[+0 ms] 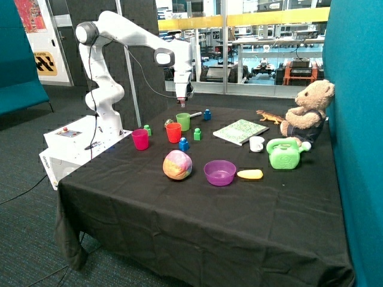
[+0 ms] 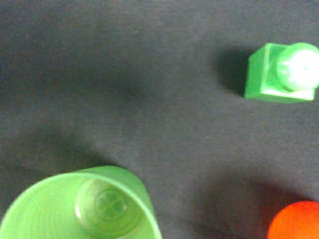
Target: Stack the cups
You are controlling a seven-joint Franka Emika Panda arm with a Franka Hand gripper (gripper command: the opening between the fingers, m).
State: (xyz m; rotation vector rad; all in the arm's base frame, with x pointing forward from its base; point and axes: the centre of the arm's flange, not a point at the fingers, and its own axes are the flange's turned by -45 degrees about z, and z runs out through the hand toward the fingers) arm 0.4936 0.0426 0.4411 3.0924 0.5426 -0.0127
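Observation:
Three cups stand upright and apart on the black cloth. The green cup (image 1: 183,121) is farthest back, the red cup (image 1: 173,132) is just in front of it, and the pink-magenta cup (image 1: 140,139) is off to the side nearer the robot's base. My gripper (image 1: 182,103) hangs a little above the green cup and touches nothing. In the wrist view the green cup (image 2: 84,209) shows its empty inside, and the red cup's rim (image 2: 296,221) sits in a corner. The pink cup is out of the wrist view.
Small blocks lie around the cups: green (image 1: 197,134) (image 2: 281,73), green (image 1: 147,129), blue (image 1: 184,144), blue (image 1: 207,114). A multicoloured ball (image 1: 177,164), purple bowl (image 1: 219,172), white mug (image 1: 256,143), book (image 1: 240,131), green toy can (image 1: 285,154) and teddy bear (image 1: 308,113) stand nearby.

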